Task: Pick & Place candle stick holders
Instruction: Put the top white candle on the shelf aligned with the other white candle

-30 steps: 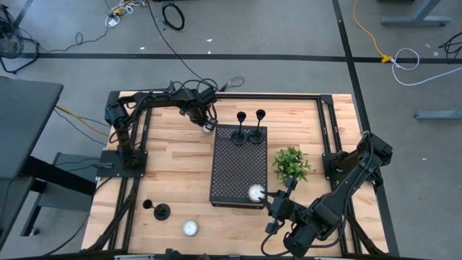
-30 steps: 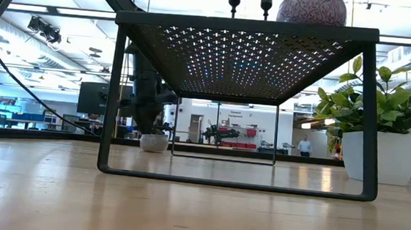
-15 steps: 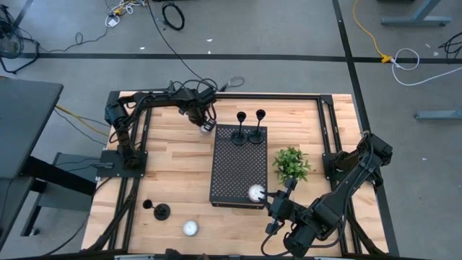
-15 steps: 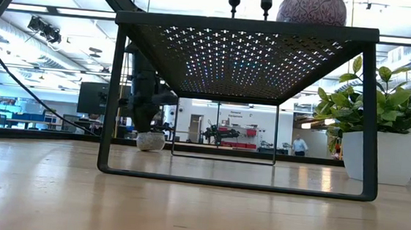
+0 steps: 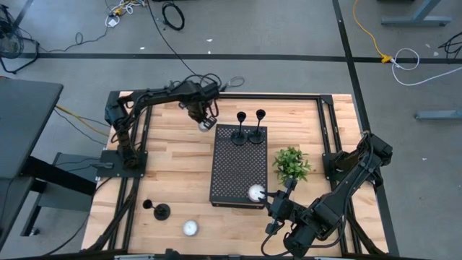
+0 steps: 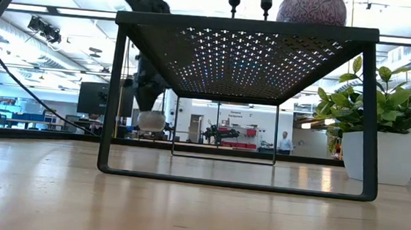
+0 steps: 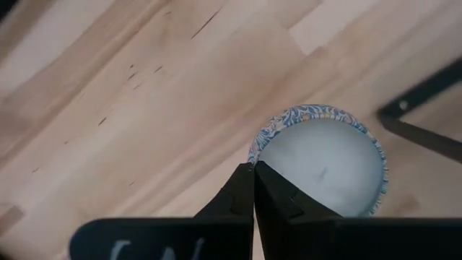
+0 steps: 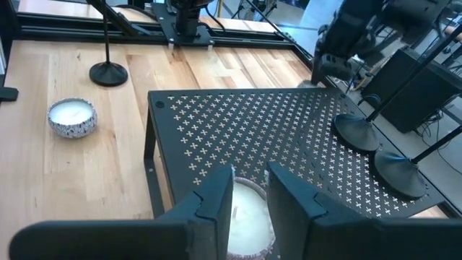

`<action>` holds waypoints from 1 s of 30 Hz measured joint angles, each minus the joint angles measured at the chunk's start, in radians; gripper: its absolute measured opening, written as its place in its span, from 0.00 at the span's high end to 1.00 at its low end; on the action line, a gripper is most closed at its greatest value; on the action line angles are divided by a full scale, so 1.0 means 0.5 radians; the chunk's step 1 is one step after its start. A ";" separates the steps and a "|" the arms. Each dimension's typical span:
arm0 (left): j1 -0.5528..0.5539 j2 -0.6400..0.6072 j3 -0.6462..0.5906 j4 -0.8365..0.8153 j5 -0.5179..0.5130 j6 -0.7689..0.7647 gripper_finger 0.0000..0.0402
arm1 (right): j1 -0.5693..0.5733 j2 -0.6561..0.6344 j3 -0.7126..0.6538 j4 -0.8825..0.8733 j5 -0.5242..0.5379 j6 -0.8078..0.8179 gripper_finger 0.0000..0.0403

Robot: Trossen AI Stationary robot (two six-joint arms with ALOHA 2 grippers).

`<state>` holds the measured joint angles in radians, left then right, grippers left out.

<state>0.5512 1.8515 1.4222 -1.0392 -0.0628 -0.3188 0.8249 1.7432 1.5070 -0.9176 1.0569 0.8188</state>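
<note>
Starting at the front edge of the pale wooden table (image 5: 173, 173), a loose white candle in a speckled round cup (image 5: 190, 228) sits alone. Just behind it stands 1 matte-black candle stick holder with a thin stem on a round flat base (image 5: 160, 210), upright on the wood and well apart from both of my grippers. Over to my right, my right gripper (image 5: 266, 194) reaches in at the near end of the black perforated metal stand (image 5: 234, 166), its jaws set narrow and held close to a white candle in a round patterned cup (image 8: 249, 217) that rests on the stand's top by the near edge. Just beside the stand on that side is the green leafy plant in a white pot (image 5: 291, 163). At the stand's far end the other 2 candle stick holders (image 5: 239, 137) (image 5: 257, 135) stand upright side by side. Past the far left corner of the stand, my left gripper (image 5: 204, 121) has its jaws pinched fully together on the rim of a blue-and-white patterned round cup of pale wax (image 7: 321, 166), which hangs clear of the wood in the low view.
</note>
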 joint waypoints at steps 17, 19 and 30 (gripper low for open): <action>-0.092 -0.234 0.333 -0.543 -0.178 0.141 1.00 | 0.000 0.000 0.000 0.002 -0.005 0.002 0.79; -0.105 -0.312 0.333 -0.553 -0.161 0.154 1.00 | 0.000 0.000 0.000 0.002 -0.005 0.003 0.79; -0.356 -0.648 0.333 -0.690 0.030 0.203 1.00 | 0.000 0.001 0.000 0.008 -0.004 -0.002 0.79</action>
<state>0.3734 1.5276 1.5887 -1.3845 -0.0478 -0.2174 0.8249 1.7435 1.5070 -0.9138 1.0550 0.8177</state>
